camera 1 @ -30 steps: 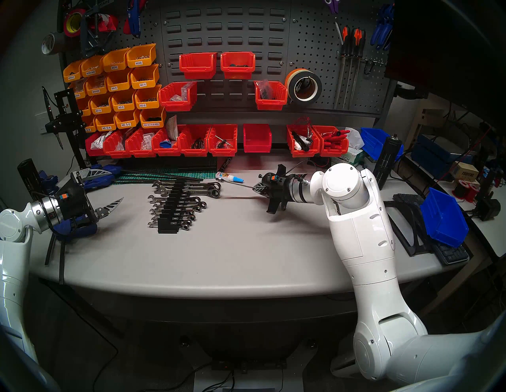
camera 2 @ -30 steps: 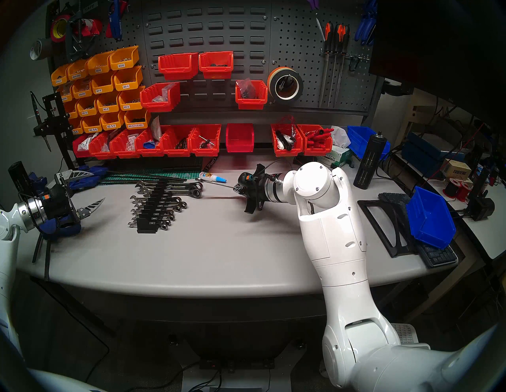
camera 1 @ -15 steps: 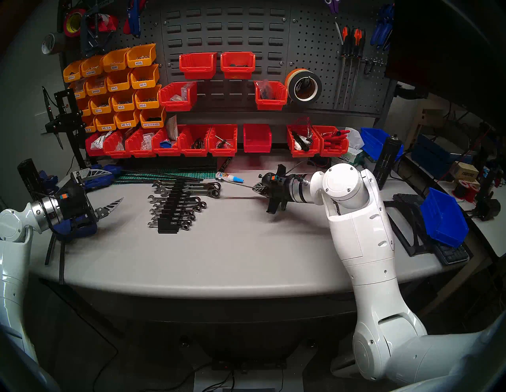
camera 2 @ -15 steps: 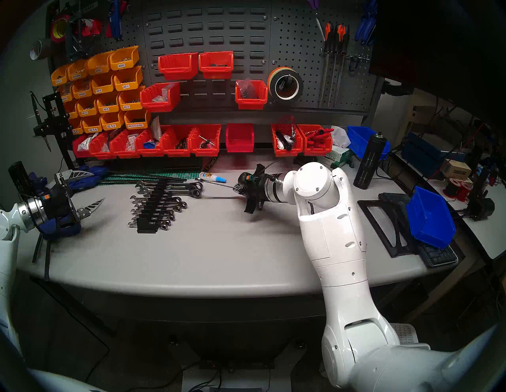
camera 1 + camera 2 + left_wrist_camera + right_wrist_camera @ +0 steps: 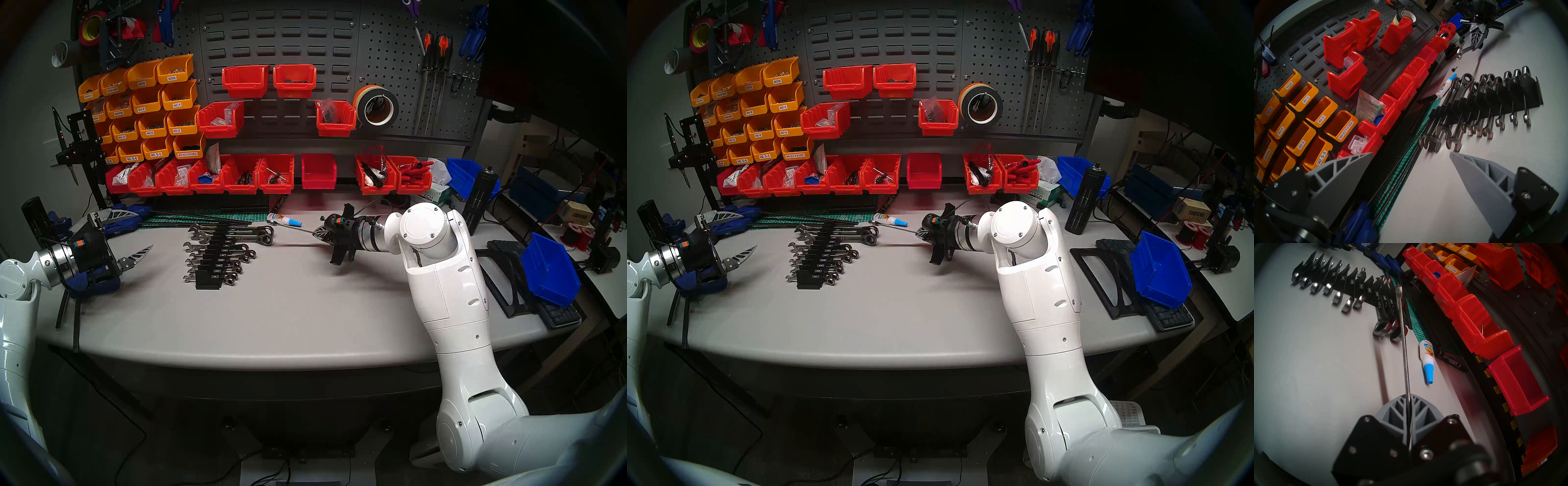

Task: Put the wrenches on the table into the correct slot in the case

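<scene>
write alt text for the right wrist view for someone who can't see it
The right gripper, jaws shut, holds a long thin chrome wrench edge-on above the grey tabletop. It points toward a black stepped wrench rack already holding a row of wrenches. A white glue bottle with a blue cap lies alongside, near red plastic bins.

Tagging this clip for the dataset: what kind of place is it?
Most likely a workshop or lab workbench. A dark grey metal pegboard carries rows of labelled yellow plastic screw bins and red plastic parts bins, with orange-handled files hanging. A black plastic stepped wrench rack stands on the grey tabletop.
</scene>
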